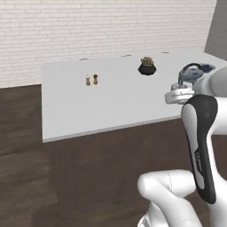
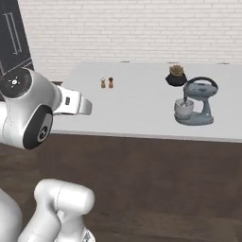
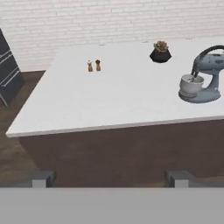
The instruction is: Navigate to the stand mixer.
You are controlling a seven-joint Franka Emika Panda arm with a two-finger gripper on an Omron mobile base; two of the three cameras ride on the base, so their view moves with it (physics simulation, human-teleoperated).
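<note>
White counter [image 2: 137, 113] against brick wall; on it the stand mixer [image 2: 196, 101] near front right, black plant pot [image 2: 176, 75] behind, two small shakers [image 2: 107, 82] left of centre

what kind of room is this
Most likely a kitchen: a stand mixer and a pair of shakers sit on a wide white counter, beside a potted plant.

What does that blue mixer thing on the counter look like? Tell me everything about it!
The stand mixer is small and blue-grey, with a rounded head edged in black. Under the head sits a pale white bowl with a whisk reaching down into it. It stands upright on an oval base, resting on the white counter near the front edge. A black pot with a brownish plant sits behind it, apart from it. Nothing else touches the mixer.
</note>
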